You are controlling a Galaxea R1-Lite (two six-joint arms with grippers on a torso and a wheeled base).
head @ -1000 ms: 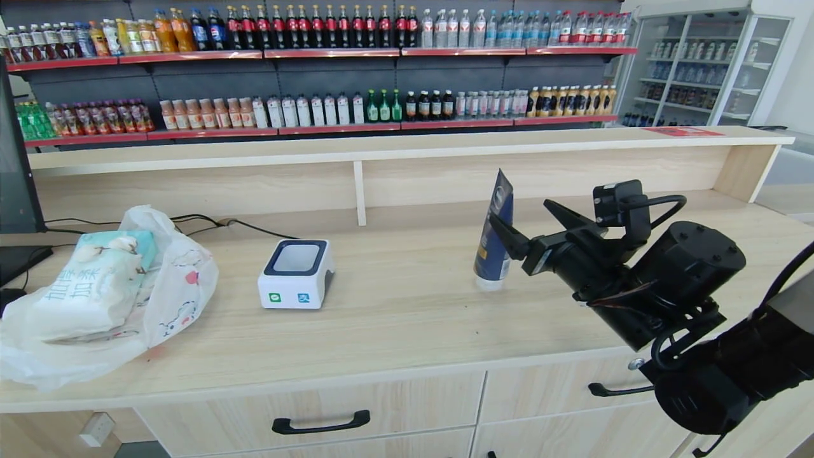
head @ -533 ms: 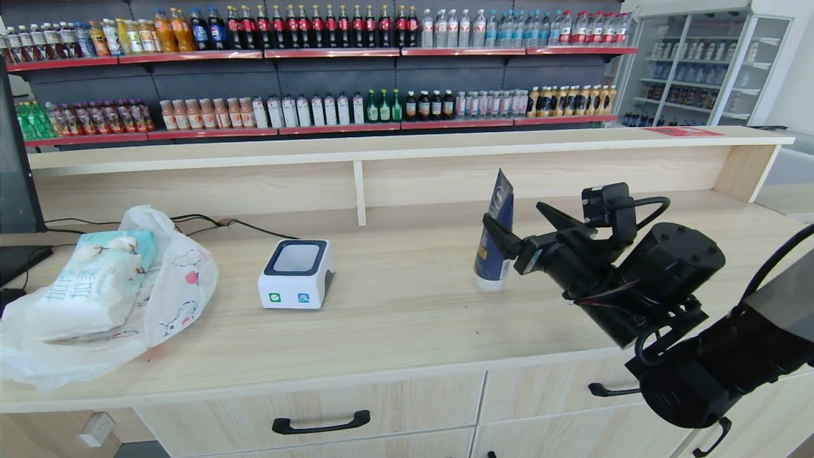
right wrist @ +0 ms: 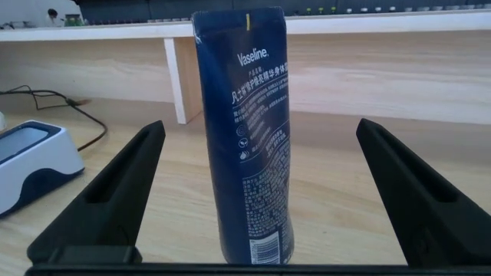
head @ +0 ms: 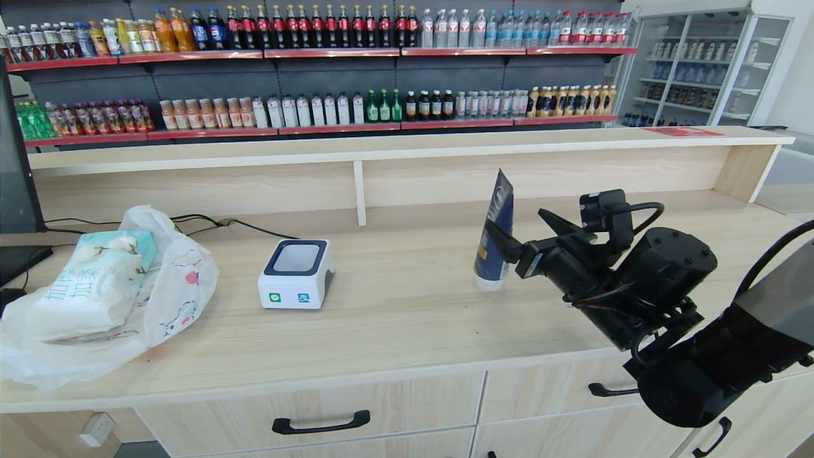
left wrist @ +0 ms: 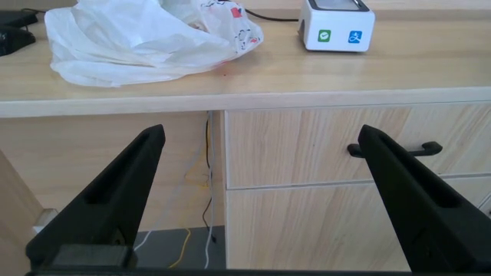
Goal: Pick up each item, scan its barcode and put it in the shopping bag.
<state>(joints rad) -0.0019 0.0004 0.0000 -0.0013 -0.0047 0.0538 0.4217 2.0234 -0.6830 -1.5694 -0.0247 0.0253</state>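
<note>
A dark blue lotion tube stands upright on its white cap on the wooden counter, right of centre. My right gripper is open just to the tube's right at mid-height. In the right wrist view the tube is centred between the spread fingers, with no contact visible. The white barcode scanner sits mid-counter. The white shopping bag lies at the left with a tissue pack inside. My left gripper is open below the counter edge, facing the drawers, with nothing in it.
A raised wooden ledge runs along the back of the counter. Black cables trail behind the bag. A monitor edge stands at the far left. Drawer handles lie under the counter front. Bottle shelves fill the background.
My right gripper has moved left toward the tube, so the tube now stands between its open fingers. Tube, scanner and bag have not moved.
</note>
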